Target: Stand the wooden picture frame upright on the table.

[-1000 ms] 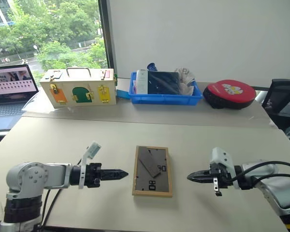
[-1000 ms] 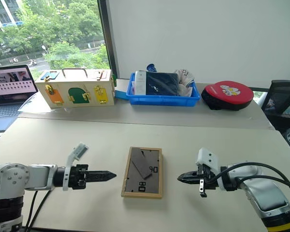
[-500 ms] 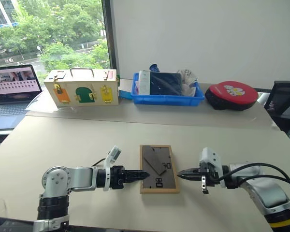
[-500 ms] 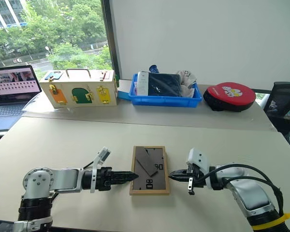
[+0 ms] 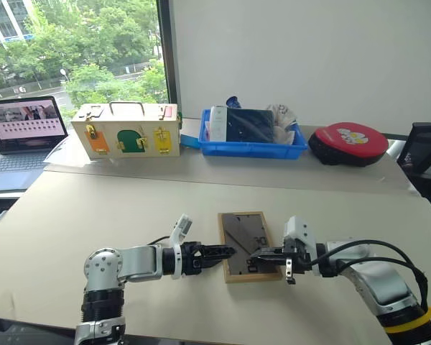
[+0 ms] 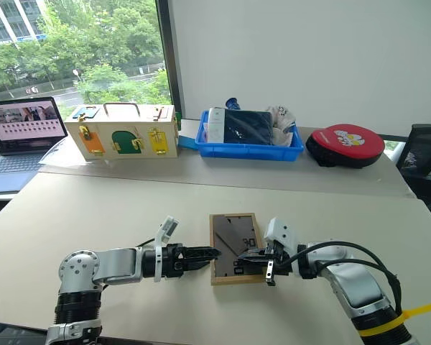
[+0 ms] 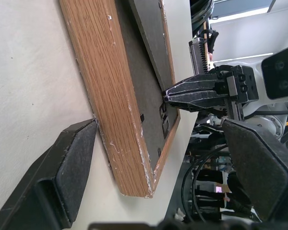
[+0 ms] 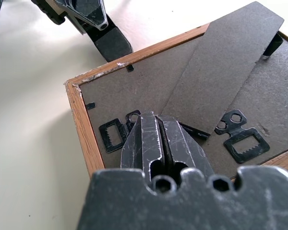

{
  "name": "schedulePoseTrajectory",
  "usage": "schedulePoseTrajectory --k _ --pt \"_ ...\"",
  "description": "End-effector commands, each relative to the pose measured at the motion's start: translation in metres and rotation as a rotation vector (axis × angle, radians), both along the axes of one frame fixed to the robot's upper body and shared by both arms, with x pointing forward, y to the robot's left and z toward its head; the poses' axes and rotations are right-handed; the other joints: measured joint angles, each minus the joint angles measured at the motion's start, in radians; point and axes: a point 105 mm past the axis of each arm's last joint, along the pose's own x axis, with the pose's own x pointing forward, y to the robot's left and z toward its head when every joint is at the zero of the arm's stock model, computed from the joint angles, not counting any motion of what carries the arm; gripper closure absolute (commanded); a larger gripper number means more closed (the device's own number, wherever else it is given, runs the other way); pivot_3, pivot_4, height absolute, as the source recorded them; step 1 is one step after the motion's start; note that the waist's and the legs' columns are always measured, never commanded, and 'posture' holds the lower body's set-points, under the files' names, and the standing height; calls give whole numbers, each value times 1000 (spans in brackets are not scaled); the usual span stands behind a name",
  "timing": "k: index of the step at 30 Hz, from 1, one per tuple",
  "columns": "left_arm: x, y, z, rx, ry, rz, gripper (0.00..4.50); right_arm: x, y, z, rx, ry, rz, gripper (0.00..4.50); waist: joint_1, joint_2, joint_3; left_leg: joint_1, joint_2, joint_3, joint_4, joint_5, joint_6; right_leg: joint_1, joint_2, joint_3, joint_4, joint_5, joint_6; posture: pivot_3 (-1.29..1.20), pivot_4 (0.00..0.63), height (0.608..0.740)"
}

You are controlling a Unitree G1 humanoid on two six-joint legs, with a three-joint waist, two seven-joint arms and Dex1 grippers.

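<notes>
Black jaws of the left gripper stand wide apart, holding nothing. In the left wrist view one finger sits at the tabletop level just beside the wooden picture frame, at its near long edge, and the other is raised above the frame's back panel; whether either touches the wood cannot be told. Jaws of the right gripper are pressed together, gripping nothing. Their tip lies over the dark back panel of the frame, near the corner closest to the robot, beside the small black hanger clips. Contact between tip and panel cannot be confirmed.

Frame condition: lying flat on the tabletop, back side up, light-wood border all round, dark grey panel with the fold-out stand lying flat against it. White marks show on the border. The frame is between the two grippers, the left one at its left edge and the right one reaching in from its right edge.

Beyond the frame, at the far side of the tabletop: a cream wooden box with coloured latches stands far left of the frame; a blue tray with assorted items is directly behind the frame; a red round case lies behind and to the right of the frame. An open laptop stands farther left than the box.
</notes>
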Motion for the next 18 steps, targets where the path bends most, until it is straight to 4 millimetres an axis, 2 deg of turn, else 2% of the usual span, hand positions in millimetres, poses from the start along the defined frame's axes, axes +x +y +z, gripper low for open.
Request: schedulePoseTrajectory --k 1,4,8,13,15,18 --pt "-2 21 -2 46 5 29 34 16 -31 29 -4 -84 -85 4500 -5 0 0 0 0 0 0 0 0 0 0 0 0 0 0 0 150 726" --pt "-4 32 -2 70 14 39 34 25 -56 36 -62 -108 -135 4500 -11 0 0 0 0 0 -1 0 0 0 0 0 0 0 0 0 150 726" --pt "0 25 -2 65 19 43 34 27 -68 21 -174 -104 -129 4500 -11 0 0 1 0 0 -2 0 0 -1 0 0 -1 0 -1 0 150 726" --pt "-3 2 -2 77 8 -24 34 26 -60 4 -225 -98 -88 4500 0 0 0 0 0 0 -2 0 0 0 0 0 -2 0 0 0 150 726" --pt "-2 -11 -6 97 16 -51 34 24 -51 -4 -254 -100 -50 4500 4 0 0 0 0 0 -2 0 0 1 0 0 -3 0 0 0 150 726" --pt "3 -27 -6 65 30 -57 34 22 -32 -5 -199 -100 -17 4500 9 0 0 0 -1 0 -2 0 0 3 0 0 -7 0 0 0 150 726"
